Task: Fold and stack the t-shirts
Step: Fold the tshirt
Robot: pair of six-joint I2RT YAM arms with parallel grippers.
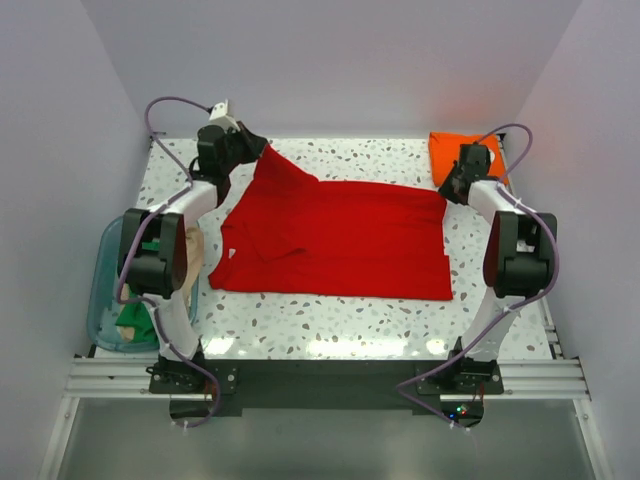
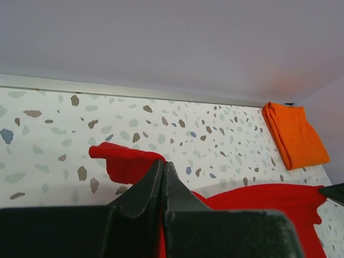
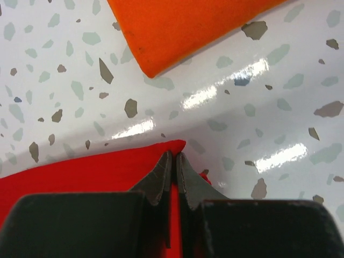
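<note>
A: Bright red soft cloth t-shirt (image 1: pixel 340 240), where is it?
B: Spread over the middle of the white speckled glossy bench (image 1: pixel 330 325). It's mostly flat, with the far left corner raised off the surface. The folded orange cloth t-shirt (image 1: pixel 450 152) sits at the far right corner, near the red one but apart from it.
A: Tools?
B: The left tool (image 2: pixel 164 165) is pinched together on the raised red corner. The right tool (image 3: pixel 173 157) is clamped on the red far right corner, low at the bench.
A: Handling?
B: Light, limp, thin matte knit. It sags between grips, wrinkles, and won't keep a crease unaided. It probably drags a little on the slick top. Best taken at corners or hem edges, two at once, so the fold lands even.
A: Rest?
B: A clear bluish plastic tub (image 1: pixel 105 300) at the left edge holds green cloth (image 1: pixel 135 320) and tan cloth (image 1: pixel 194 255). Likely more shirts, but the left arm half hides them, so I can't be sure.
</note>
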